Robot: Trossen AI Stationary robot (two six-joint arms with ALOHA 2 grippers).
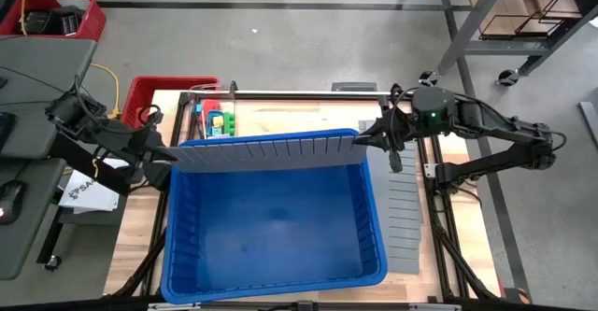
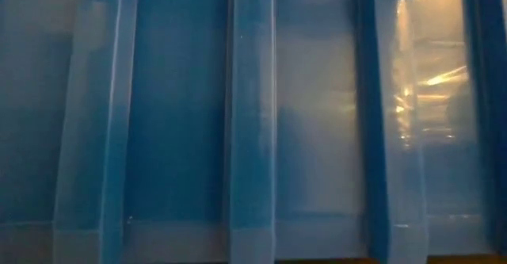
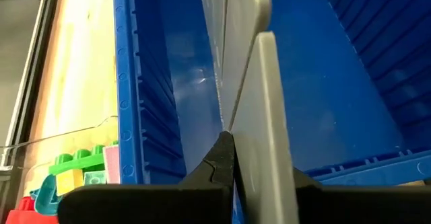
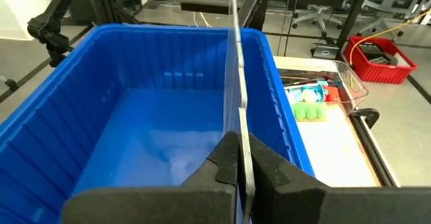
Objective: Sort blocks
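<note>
Grey concrete floor (image 1: 280,49) with a dark line running across it beyond the table. Light wooden tabletop (image 1: 280,115). Red plastic crate (image 1: 56,17) on the floor at far left; second red crate (image 1: 154,96) beside the table. Grey desk (image 1: 28,162) at left. Metal shelf frame on castors (image 1: 495,31) at upper right. Office chairs (image 4: 316,15) in the far room.

Open bin interior, far rim blocked by a panel.
Wide free room inside the blue bin (image 1: 271,227); grey divider panel (image 1: 262,149) spanning its far rim, pinched by the left claw (image 1: 164,152) and right claw (image 1: 363,140); blocks (image 1: 219,121) boxed in beyond; more panels (image 1: 404,213) flat on the bench at right.
</note>
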